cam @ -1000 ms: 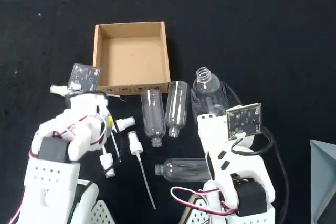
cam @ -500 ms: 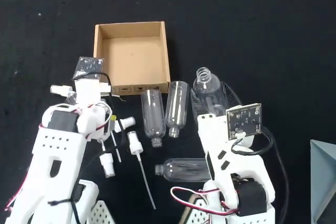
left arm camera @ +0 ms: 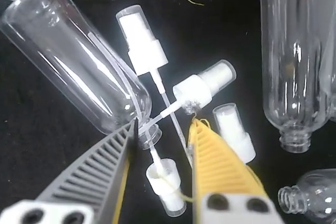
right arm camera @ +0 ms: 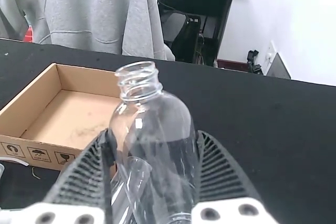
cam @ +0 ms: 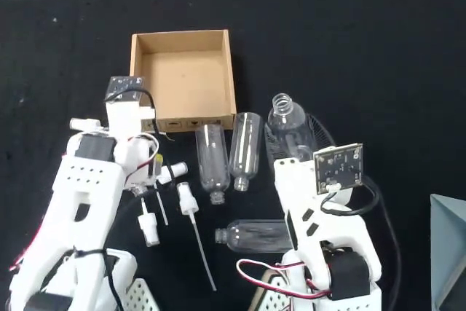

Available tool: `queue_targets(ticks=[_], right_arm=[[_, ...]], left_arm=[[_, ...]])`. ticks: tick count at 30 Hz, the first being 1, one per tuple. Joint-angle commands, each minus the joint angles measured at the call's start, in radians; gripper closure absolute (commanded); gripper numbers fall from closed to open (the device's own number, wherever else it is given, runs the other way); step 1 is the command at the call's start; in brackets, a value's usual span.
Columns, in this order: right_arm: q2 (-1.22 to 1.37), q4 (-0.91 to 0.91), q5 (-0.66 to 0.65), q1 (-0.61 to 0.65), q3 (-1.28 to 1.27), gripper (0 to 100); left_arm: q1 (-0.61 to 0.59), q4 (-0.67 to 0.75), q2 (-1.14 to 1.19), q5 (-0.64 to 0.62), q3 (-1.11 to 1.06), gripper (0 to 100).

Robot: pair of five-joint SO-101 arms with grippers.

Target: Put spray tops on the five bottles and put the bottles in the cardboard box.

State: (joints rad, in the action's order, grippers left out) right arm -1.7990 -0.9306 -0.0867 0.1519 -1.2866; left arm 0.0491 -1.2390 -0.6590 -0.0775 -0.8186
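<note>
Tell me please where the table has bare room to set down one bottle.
In the high view the black table is bare right of the brown cardboard box, and left of it. The box floor is bare too. It is crowded in front of the box, between the arms: clear plastic bottles and white spray tops lie close together there.

1. High view: a fixed camera well above the black table [cam: 378,49], facing down. The cardboard box [cam: 182,78] lies toward 11 o'clock.
2. Left wrist view: very near the table, facing down on spray tops [left arm camera: 202,85] and lying bottles [left arm camera: 294,56].
3. Right wrist view: low, facing level across the table toward the room behind, close to a standing bottle [right arm camera: 152,145].
4. All three views take in the box.
</note>
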Motion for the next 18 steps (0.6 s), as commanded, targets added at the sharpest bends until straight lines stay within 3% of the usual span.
queue_targets(ticks=[1, 10, 18], right_arm=[[-0.084, 0.029, -0.003, -0.025, 0.004, 97.3], [-0.084, 0.028, -0.005, -0.025, 0.004, 97.3], [-0.084, 0.026, -0.005, -0.025, 0.004, 97.3]], left_arm=[[0.001, 0.015, 0.068, -0.023, 0.104, 85], [0.001, 0.025, 0.181, -0.098, 0.168, 85], [-0.019, 0.121, 0.247, -0.129, 0.17, 85]])
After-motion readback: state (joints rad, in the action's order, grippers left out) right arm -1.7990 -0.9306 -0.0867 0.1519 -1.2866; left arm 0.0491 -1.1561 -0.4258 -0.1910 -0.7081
